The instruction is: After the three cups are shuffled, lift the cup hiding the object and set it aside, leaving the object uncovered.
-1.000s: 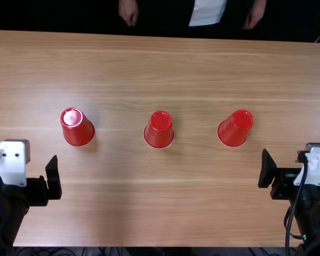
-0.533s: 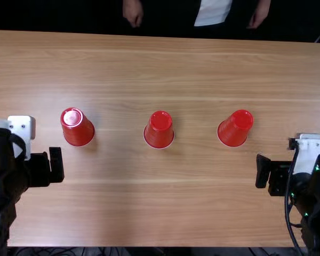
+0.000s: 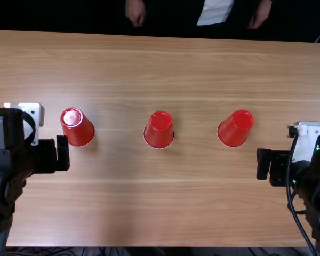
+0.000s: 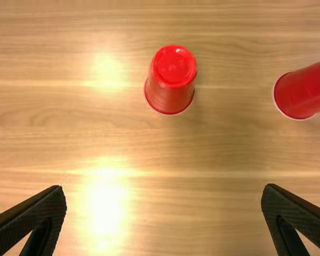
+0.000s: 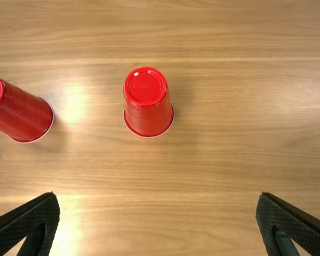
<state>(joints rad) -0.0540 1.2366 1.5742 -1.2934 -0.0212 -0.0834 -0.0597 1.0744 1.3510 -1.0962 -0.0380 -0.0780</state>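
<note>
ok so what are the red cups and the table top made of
Red cups: likely thin plastic, glossy; their flat bases catch light and a white inside shows at the rims. Table: wood grain lines, smooth satin finish with lamp glare; solid wood or laminate, cannot tell.

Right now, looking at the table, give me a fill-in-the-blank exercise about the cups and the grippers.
1. The left cup, middle cup and right cup all stand ___ on the table.
2. All the cups are coloured ___.
3. The left gripper is nearest the ___ cup.
4. The fingers of the left gripper and the right gripper are ___.
Missing words: upside down; red; left; open.
</note>
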